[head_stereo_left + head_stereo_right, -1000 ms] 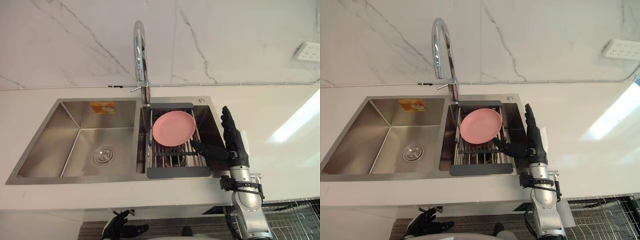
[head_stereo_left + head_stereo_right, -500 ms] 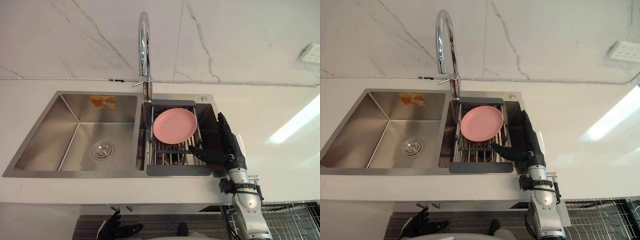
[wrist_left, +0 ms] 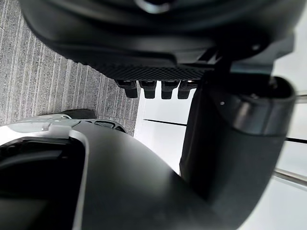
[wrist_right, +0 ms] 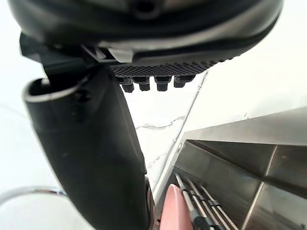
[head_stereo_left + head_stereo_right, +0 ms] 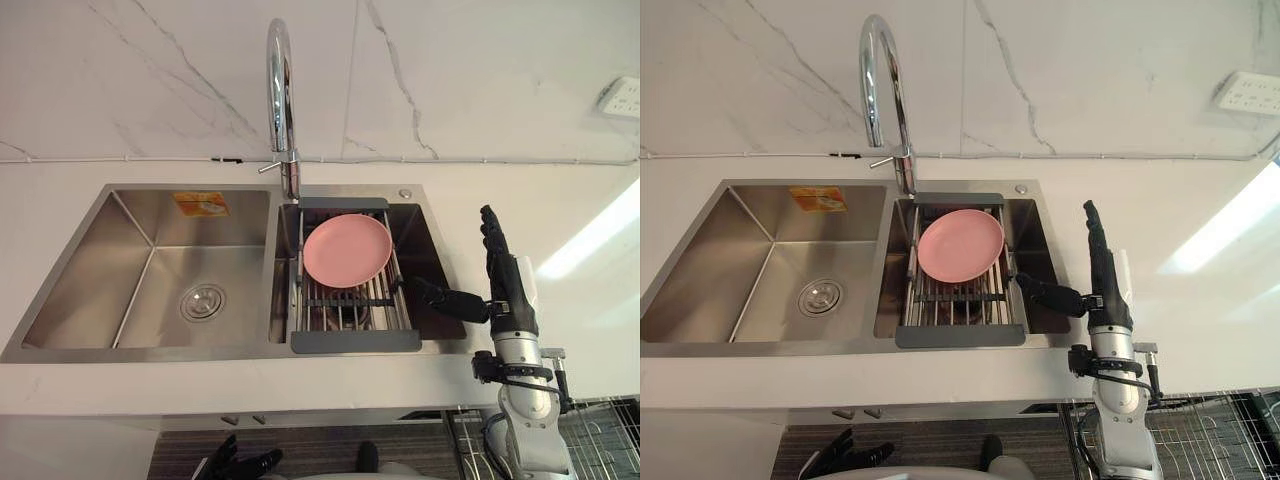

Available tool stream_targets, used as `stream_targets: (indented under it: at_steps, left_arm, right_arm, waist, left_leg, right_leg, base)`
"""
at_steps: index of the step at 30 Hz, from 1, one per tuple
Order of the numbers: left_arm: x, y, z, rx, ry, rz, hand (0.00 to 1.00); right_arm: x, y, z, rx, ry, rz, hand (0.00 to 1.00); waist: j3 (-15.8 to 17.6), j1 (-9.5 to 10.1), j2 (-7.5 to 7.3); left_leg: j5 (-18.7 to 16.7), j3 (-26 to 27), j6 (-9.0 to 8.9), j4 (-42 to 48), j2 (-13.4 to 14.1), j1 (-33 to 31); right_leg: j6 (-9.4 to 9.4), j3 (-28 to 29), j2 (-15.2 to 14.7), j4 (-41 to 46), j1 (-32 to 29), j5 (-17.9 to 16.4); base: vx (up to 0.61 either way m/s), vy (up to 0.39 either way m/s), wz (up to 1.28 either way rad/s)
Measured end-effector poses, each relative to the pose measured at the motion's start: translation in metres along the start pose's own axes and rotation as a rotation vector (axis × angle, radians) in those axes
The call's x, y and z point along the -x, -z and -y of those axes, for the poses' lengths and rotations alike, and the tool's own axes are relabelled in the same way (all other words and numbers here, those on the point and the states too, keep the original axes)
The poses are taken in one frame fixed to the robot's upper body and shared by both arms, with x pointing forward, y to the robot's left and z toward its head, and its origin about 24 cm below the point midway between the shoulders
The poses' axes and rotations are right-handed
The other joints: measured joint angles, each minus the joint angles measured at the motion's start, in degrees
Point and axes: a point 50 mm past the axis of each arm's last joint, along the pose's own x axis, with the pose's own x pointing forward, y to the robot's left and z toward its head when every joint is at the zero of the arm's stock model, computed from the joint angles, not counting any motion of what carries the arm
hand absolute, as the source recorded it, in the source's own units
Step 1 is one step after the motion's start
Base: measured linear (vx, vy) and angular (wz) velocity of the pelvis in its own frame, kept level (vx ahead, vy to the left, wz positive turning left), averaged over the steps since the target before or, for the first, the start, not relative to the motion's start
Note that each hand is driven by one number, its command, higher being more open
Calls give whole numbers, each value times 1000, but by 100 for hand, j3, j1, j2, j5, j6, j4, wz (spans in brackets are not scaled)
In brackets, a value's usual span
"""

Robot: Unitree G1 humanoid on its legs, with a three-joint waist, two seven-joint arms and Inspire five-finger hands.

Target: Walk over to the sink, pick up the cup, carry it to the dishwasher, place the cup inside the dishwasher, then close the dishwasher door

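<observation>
r hand [image 5: 508, 290] is held over the counter [image 5: 570, 240] by the sink's [image 5: 150, 215] right edge, fingers straight & open, thumb stuck out over the right basin [image 5: 418, 240]. a pink plate [image 5: 347, 250] is laid on the rack [image 5: 355, 342] there. l hand [image 5: 240, 465] is hung low, fingers loose & open; where the cup is can't be told.

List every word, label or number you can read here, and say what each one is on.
Orange sticker, back wall of the left basin: print too small to read.
Socket on the wall: no legible marking.
No other text is visible.
</observation>
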Motion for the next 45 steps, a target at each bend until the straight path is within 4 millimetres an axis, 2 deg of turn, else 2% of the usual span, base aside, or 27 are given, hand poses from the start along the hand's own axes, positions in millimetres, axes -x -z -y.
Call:
stream_targets:
  at_steps: [8,22,28,35,40,45]
  left_arm:
    - [0,1,0,16,-6,-5,100]
    - [1,4,0,0,-5,-27,100]
    - [0,3,0,-7,-2,-32,100]
    - [0,2,1,-11,2,-30,100]
    - [0,1,2,-14,6,-29,100]
    - [-1,1,3,-19,12,-33,100]
  right_arm:
    - [-2,1,0,180,-57,2,100]
    - [-6,-7,-15,192,-74,53,100]
    - [-10,-9,-24,200,-110,76,100]
    - [-16,1,-40,271,-188,55,100]
    - [-14,17,-52,333,-239,-34,100]
    - [-16,24,-52,356,-213,-90,100]
  waist:
    - [-24,43,34]
    - [-172,55,49]
    - [-242,129,44]
    - [-247,203,36]
    - [-246,245,32]
    - [-245,256,25]
  left_leg:
    - [1,56,1,2,5,-36]
    - [4,-4,-1,-8,6,-70]
    - [40,-23,2,-44,4,-82]
    - [71,-48,7,-94,-7,-86]
    - [95,-65,6,-98,-18,-86]
    - [155,-77,17,-134,-44,-79]
  right_leg:
    - [1,-12,-2,1,-31,-1]
    - [1,-127,-22,2,-22,-1]
    - [1,-175,-30,2,-24,-1]
    - [1,-228,-42,1,-23,-1]
    - [1,-242,-56,2,-17,-1]
    - [2,-264,-87,2,1,-1]
  base:
    - [-9,-2,0]
    - [-28,-6,4]
    - [-22,-4,4]
    - [-26,-2,4]
    - [0,0,0]
    - [-36,1,5]
